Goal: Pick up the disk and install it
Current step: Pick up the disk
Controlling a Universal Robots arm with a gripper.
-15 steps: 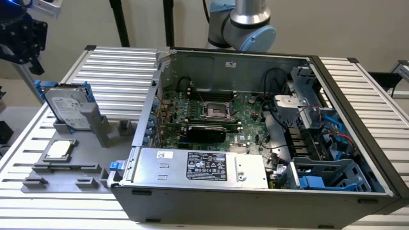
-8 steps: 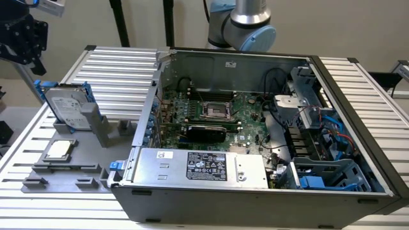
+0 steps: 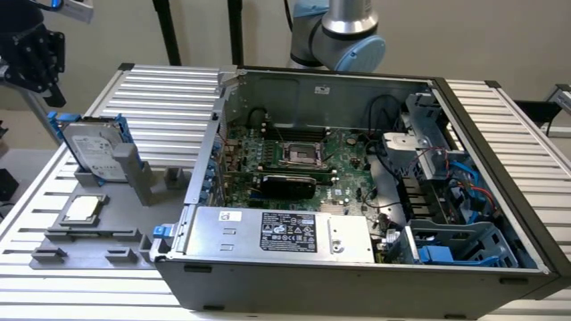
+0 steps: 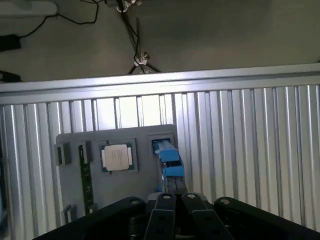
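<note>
The claw [image 4: 175,206] hangs fully closed, gripping nothing; the disk [image 4: 169,159] stands on edge in a grey holder [image 4: 75,187] on the ribbed surface [image 4: 240,150], below the claw and apart from it

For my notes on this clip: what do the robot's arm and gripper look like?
The arm is a round silver-grey metal tube with light blue joint caps. The gripper is matte black, with two flat, narrow fingers set between bulkier black housings that carry round fasteners. No markings are readable on either.
</note>
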